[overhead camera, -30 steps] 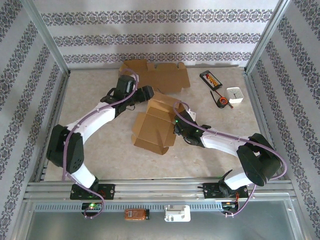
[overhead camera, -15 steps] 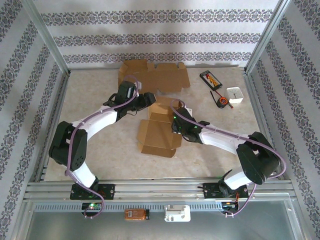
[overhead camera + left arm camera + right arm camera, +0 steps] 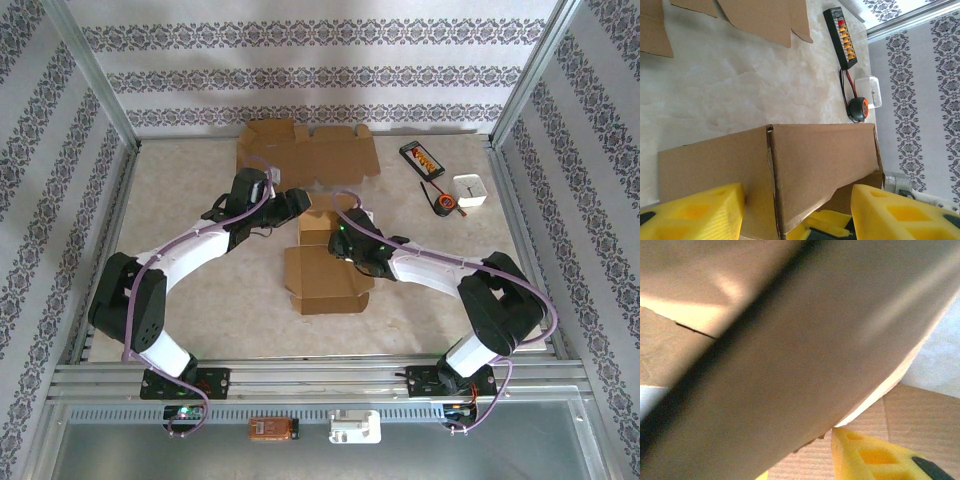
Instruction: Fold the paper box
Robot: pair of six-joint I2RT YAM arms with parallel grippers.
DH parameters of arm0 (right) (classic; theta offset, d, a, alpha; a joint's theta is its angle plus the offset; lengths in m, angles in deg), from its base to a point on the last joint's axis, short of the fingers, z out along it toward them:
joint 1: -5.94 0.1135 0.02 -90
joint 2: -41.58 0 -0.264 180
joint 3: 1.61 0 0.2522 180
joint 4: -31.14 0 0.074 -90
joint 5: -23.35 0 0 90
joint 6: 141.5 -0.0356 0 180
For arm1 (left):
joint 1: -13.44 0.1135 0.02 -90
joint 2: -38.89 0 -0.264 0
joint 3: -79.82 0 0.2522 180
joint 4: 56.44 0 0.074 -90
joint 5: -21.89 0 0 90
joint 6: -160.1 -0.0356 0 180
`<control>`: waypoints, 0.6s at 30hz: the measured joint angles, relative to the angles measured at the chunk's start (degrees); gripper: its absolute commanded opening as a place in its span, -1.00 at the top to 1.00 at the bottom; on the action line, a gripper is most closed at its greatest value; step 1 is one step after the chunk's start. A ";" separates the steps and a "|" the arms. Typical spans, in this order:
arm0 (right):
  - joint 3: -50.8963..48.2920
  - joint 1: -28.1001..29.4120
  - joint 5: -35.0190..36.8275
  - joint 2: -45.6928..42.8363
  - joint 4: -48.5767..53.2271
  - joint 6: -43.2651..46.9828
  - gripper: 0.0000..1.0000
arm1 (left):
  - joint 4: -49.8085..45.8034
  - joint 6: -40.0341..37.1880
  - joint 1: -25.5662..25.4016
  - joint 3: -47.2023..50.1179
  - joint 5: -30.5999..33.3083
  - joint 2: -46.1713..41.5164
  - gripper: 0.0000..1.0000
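Standing half-formed in the middle of the tabletop [image 3: 190,300], the paper box [image 3: 325,275] has its base lying flat and its far wall raised between my two arms. It looks like thin corrugated card: light, stiff across each panel, willing to bend only at its scored creases, and likely to skid on the smooth surface if pushed from one side alone. I judge the best hold is on the upright wall near a corner crease, pinched gently so the card does not crush. My left hand [image 3: 797,190] stands wide, straddling that corner without clamping it. My right hand [image 3: 335,243] is pressed close against the card, and it is partly open.
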 measured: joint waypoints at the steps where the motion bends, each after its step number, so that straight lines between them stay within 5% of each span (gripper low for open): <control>1: -0.59 0.00 -0.24 -0.33 -0.59 0.48 0.06 | 0.00 -0.02 -0.04 0.00 0.07 0.00 -0.17; 18: -9.99 -0.20 -5.97 -23.61 0.66 19.54 -0.62 | -0.72 -2.34 -0.09 0.00 1.73 0.02 -0.20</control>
